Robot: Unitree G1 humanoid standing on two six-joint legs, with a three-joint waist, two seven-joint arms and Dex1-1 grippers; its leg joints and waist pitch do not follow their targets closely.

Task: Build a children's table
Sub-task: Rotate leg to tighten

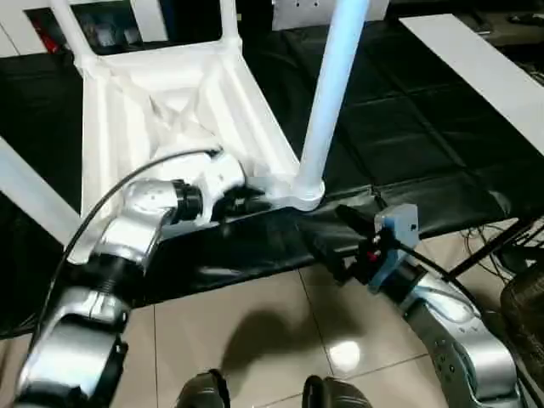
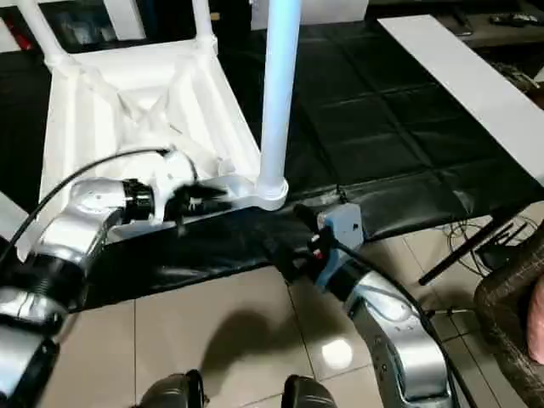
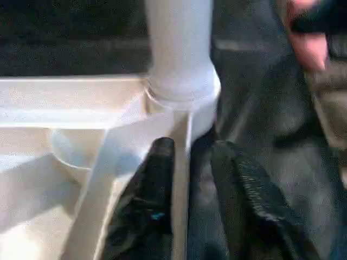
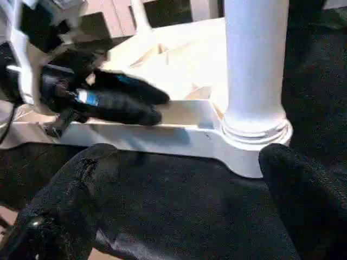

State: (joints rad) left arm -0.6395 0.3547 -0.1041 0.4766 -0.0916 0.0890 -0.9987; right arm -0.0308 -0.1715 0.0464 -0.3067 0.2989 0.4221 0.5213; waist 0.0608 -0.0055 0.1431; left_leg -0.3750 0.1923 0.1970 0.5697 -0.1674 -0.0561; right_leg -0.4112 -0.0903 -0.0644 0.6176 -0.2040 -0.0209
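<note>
Two black fingers of the left gripper (image 3: 187,179) straddled the near rim of the upturned white table top (image 1: 161,110) on the black mat (image 1: 408,127), barely parted, the right gripper (image 4: 179,206) standing wide open and empty just short of the socketed leg (image 1: 327,102); judged light, stiff, smooth plastic, best held by rim ribs or low on a leg.

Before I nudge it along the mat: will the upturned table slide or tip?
The table top lies flat, underside up, on the black mat, so it would likely slide, not tip. Its ribbed plastic looks stiff and probably light. The upright leg may wobble if its corner socket fits loosely.
</note>
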